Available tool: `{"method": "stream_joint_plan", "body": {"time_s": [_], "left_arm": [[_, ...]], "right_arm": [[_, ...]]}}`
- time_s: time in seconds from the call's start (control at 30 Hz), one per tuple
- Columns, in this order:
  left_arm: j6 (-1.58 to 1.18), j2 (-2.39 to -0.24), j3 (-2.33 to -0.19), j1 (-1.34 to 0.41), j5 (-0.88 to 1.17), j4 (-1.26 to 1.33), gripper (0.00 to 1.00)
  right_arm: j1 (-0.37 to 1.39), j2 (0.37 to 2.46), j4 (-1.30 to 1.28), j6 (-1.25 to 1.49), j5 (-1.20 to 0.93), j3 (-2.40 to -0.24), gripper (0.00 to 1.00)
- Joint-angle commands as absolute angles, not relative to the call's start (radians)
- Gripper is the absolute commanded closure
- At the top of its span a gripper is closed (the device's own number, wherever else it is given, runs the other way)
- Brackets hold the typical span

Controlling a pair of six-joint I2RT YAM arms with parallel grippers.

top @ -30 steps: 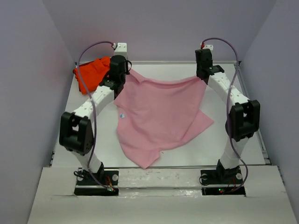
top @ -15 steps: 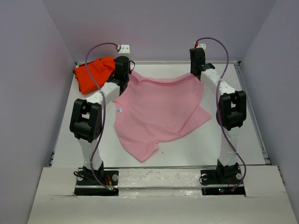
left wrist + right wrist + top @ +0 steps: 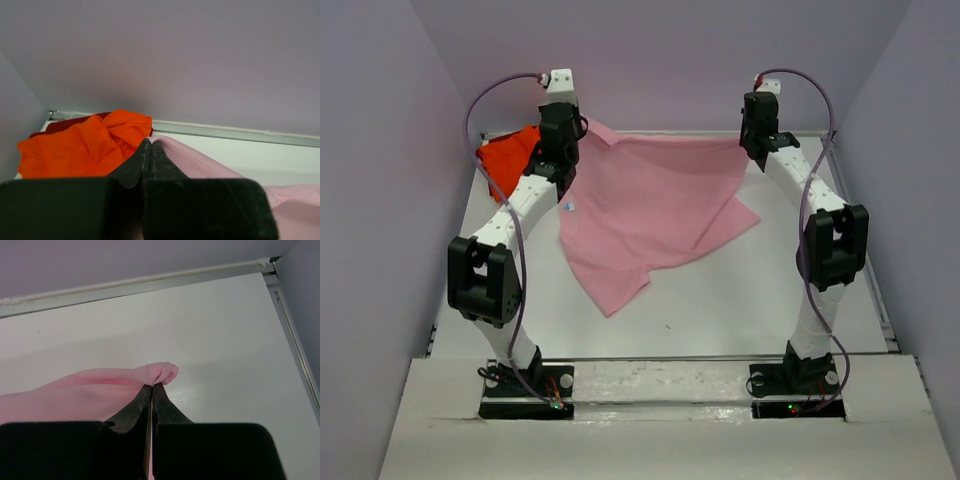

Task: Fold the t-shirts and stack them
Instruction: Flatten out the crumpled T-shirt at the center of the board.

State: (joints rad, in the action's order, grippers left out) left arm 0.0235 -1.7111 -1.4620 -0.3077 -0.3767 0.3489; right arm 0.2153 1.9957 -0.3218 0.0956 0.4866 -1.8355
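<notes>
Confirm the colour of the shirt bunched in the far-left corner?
That shirt is orange-red, clearest in the left wrist view.

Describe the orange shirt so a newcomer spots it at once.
Start at the white table and go to its far left corner, behind the left arm. The orange-red t-shirt lies bunched there in a heap. Its neighbour, the pink t-shirt, is pale and held spread wide between the two arms.
</notes>
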Motion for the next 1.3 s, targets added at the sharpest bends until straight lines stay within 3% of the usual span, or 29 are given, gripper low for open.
{"method": "stream_joint_plan", "body": {"time_s": [0.0,0.23,0.4,0.53,0.67,0.87,1.07,1.27], "left_arm": [[0.034,-1.603,-1.476,-0.325,-0.377,0.353,1.00],[0.009,-1.265,-1.275,-0.417,-0.377,0.311,1.00],[-0.035,-0.892,-1.063,-0.552,-0.433,0.212,1.00],[-0.086,-0.675,-1.031,-0.641,-0.440,0.049,1.00],[-0.121,-0.595,-1.113,-0.655,-0.397,-0.098,1.00],[-0.083,-0.788,-1.443,-0.655,-0.327,-0.117,1.00],[-0.006,-1.206,-1.875,-0.647,-0.415,-0.158,1.00],[-0.104,-1.436,-1.958,-0.424,-0.246,-0.131,1.00]], "right_arm": [[0.210,1.856,-0.262,0.130,0.442,-1.775,1.00],[0.210,1.418,-0.229,0.161,0.381,-1.527,1.00],[0.210,1.094,-0.316,0.187,0.336,-1.385,1.00],[0.210,0.811,-0.443,0.201,0.310,-1.335,1.00],[0.210,0.698,-0.569,0.218,0.304,-1.371,1.00],[0.210,0.813,-0.632,0.238,0.279,-1.598,1.00],[0.210,1.115,-0.631,0.173,0.412,-1.862,1.00],[0.210,1.420,-0.569,0.161,0.521,-1.904,1.00]]}}
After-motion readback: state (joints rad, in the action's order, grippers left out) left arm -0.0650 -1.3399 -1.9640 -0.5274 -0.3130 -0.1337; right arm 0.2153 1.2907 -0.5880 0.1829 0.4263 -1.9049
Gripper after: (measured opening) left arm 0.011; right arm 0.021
